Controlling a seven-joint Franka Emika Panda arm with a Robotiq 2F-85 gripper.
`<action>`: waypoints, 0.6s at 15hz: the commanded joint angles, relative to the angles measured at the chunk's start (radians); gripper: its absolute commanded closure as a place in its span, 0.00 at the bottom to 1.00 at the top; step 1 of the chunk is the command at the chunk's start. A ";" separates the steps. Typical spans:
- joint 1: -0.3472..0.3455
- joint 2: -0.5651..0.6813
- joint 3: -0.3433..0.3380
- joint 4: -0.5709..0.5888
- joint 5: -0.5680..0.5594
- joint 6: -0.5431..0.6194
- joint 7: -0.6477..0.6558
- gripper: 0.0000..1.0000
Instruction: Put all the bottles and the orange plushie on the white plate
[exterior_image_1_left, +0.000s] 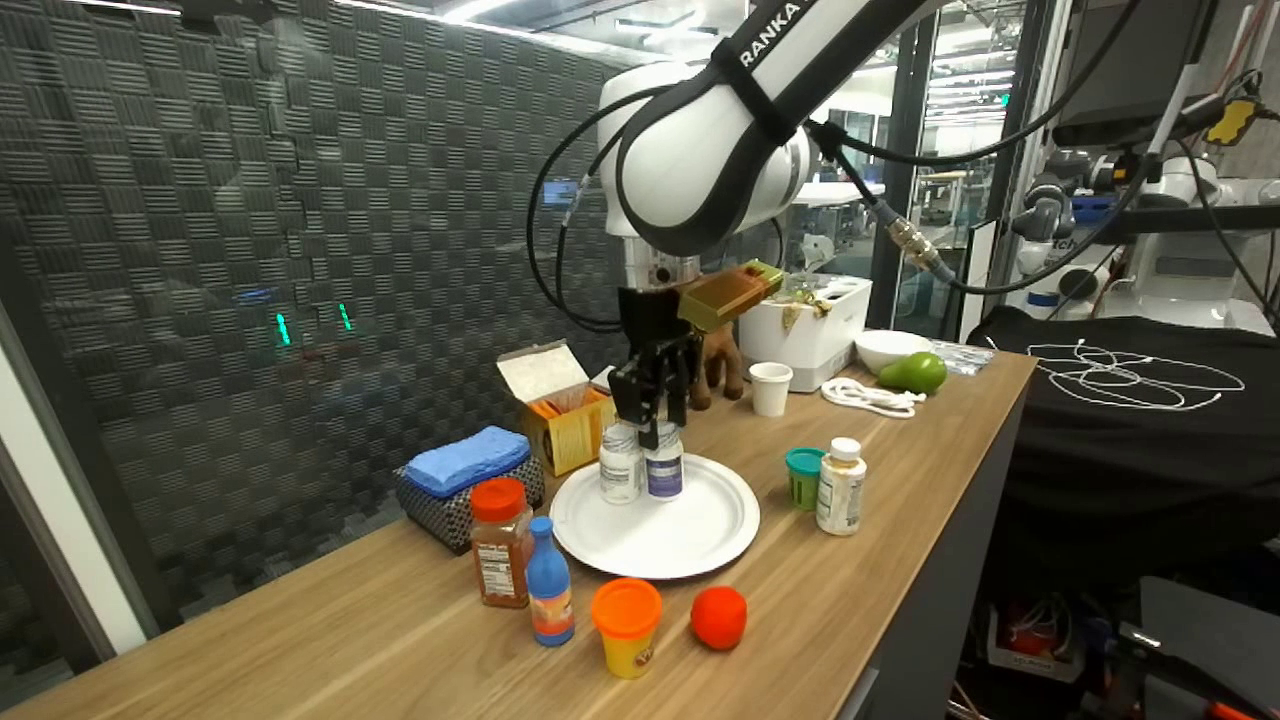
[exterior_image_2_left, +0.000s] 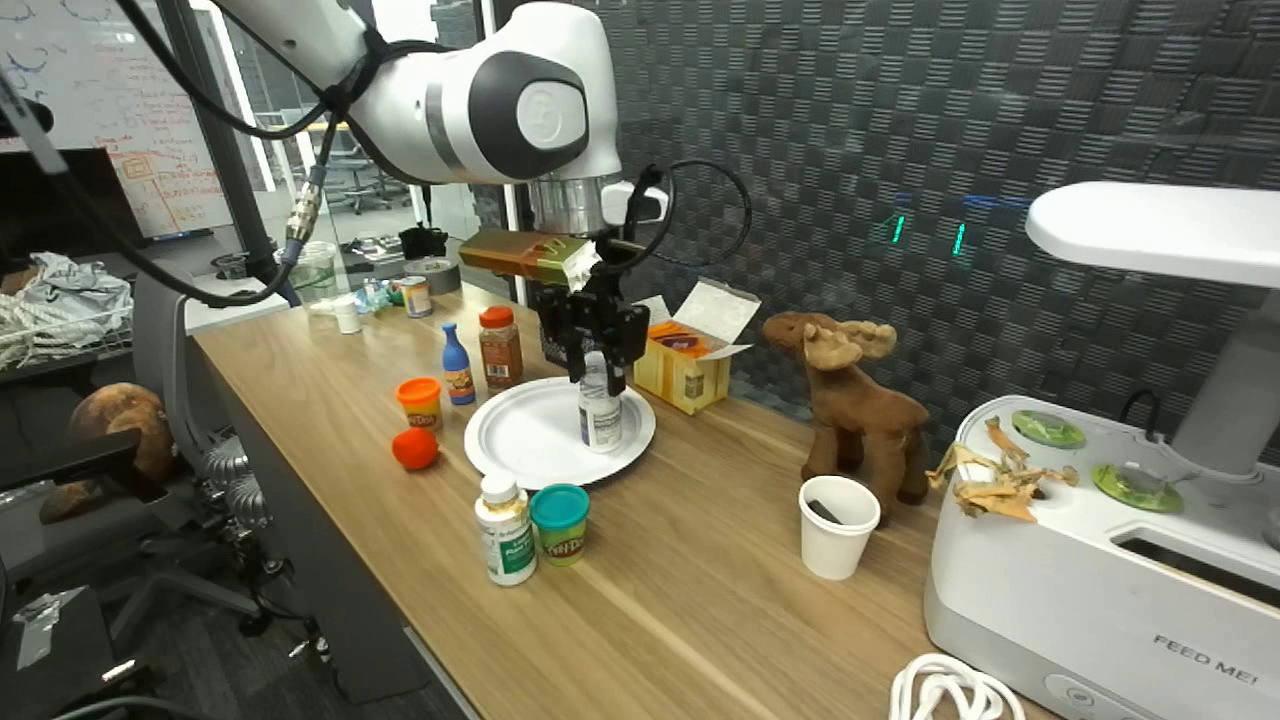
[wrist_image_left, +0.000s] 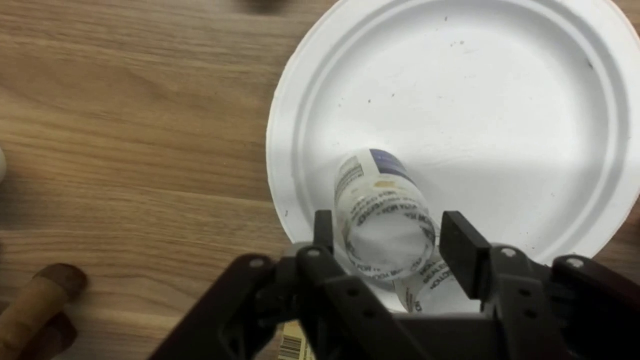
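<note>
Two white bottles stand upright on the white plate. One has a purple label; my gripper is around its cap, jaws apart, with a narrow gap on either side. The second white bottle is close beside it, partly covered by the right finger in the wrist view. Off the plate are a red-capped bottle, a small blue-and-orange bottle and a white-lidded pill bottle. A small round red-orange thing, seemingly the orange plushie, lies on the table near the plate.
An open yellow carton stands close behind the plate, near a dark box topped with a blue cloth. Play-Doh tubs, orange-lidded and teal-lidded, sit nearby. Farther along are a brown toy moose and a paper cup.
</note>
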 joint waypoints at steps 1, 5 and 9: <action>-0.004 -0.029 0.001 -0.019 0.014 0.027 -0.018 0.09; 0.009 -0.098 -0.016 -0.067 -0.016 0.050 0.018 0.00; 0.007 -0.230 -0.049 -0.178 -0.060 0.048 0.093 0.00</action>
